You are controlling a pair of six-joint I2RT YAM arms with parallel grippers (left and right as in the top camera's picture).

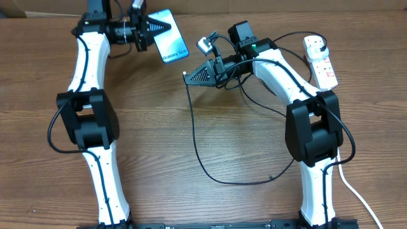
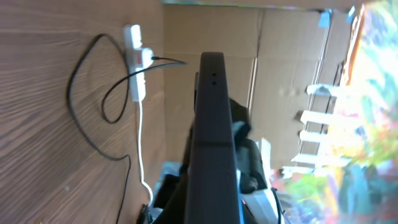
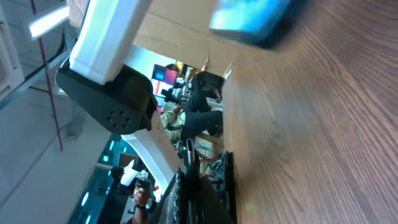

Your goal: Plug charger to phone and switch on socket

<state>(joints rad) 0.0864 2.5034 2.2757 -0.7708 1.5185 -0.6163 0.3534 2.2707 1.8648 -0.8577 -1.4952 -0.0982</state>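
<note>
The phone, screen light blue, is held at the back left with my left gripper shut on its edge. In the left wrist view the phone shows edge-on as a dark bar. My right gripper is shut on the charger's connector end, a short way right of and below the phone and apart from it. The charger cable loops down over the table and back up to the white socket at the far right. From the right wrist, the phone is a blue blur beyond my gripper.
A thick white cord runs from the socket down to the front right edge. The socket and black cable loops also show in the left wrist view. Cardboard walls stand behind the table's far edge.
</note>
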